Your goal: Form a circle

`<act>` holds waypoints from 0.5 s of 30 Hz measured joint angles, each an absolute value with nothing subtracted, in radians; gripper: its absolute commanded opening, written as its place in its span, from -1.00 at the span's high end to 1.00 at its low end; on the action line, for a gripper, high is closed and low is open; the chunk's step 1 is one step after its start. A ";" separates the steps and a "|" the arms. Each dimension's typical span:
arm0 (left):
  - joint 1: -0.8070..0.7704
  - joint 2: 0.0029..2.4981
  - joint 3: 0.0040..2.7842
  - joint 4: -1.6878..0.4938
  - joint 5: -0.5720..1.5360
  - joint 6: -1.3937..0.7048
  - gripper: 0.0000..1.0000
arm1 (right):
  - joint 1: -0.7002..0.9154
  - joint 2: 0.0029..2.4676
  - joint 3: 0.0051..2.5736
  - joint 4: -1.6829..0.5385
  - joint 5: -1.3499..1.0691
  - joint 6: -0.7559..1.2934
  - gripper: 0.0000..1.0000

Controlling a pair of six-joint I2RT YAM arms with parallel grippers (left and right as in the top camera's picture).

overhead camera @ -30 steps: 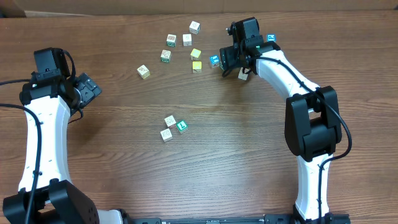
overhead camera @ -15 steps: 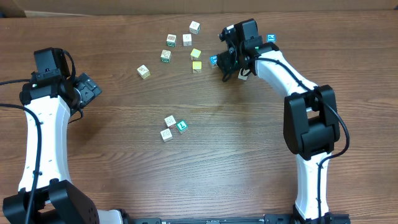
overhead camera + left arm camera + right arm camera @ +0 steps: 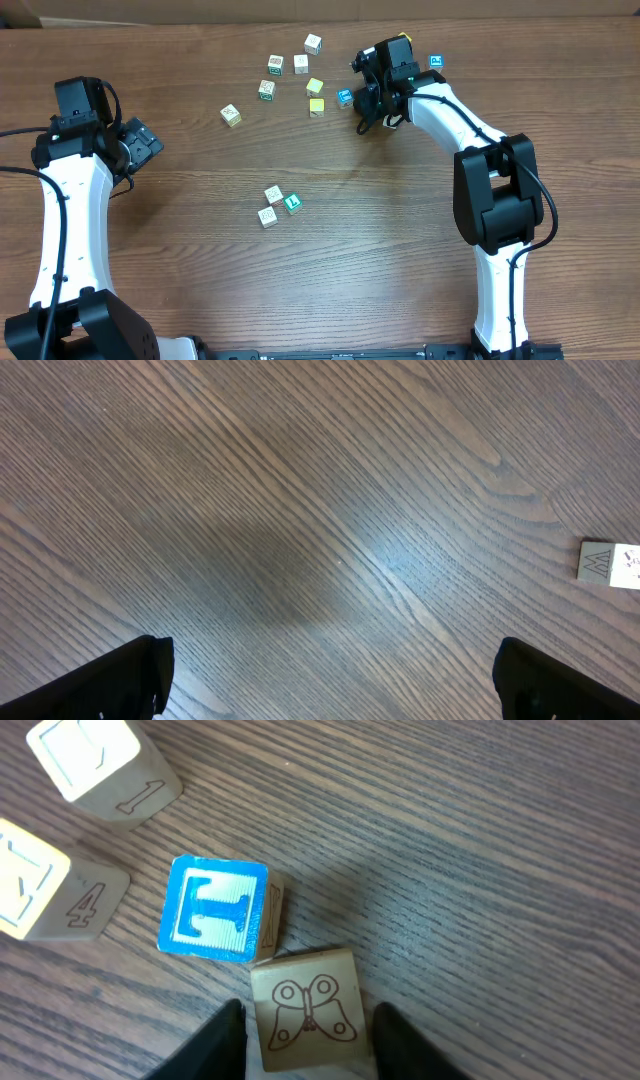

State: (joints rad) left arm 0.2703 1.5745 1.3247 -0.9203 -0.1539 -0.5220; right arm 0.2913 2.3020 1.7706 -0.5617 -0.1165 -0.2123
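Observation:
The circle [image 3: 278, 205] is a small tight cluster of three whitish cubes, one green-faced, at the table's middle. My right gripper [image 3: 372, 108] is far from it, at the back. In the right wrist view this gripper [image 3: 308, 1032] has a tan butterfly cube [image 3: 305, 1010] between its fingers, one finger close against each side. A blue T cube [image 3: 215, 910] touches the butterfly cube's far corner. My left gripper [image 3: 140, 145] hovers at the left and stands wide open [image 3: 330, 680] over bare wood.
Several loose cubes lie at the back: white ones [image 3: 313, 43], [image 3: 301, 63], yellow ones [image 3: 315, 86], a blue one [image 3: 436, 61] and one apart [image 3: 231, 115]. Two pale numbered cubes [image 3: 95, 760] sit beyond the T cube. A white cube [image 3: 610, 563] shows in the left wrist view.
My right gripper has shifted slightly left over the butterfly cube and its fingers have narrowed around it. The left arm has not moved.

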 measured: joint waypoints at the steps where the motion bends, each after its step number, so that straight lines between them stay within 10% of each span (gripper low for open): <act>1: 0.270 1.575 1.325 -0.921 -0.154 -0.522 -0.99 | 0.291 2.302 1.771 -0.561 -0.117 -0.212 0.37; 15: 0.270 1.575 1.325 -0.921 -0.154 -0.522 -0.99 | 0.292 2.169 1.771 -0.614 -0.126 -0.210 0.54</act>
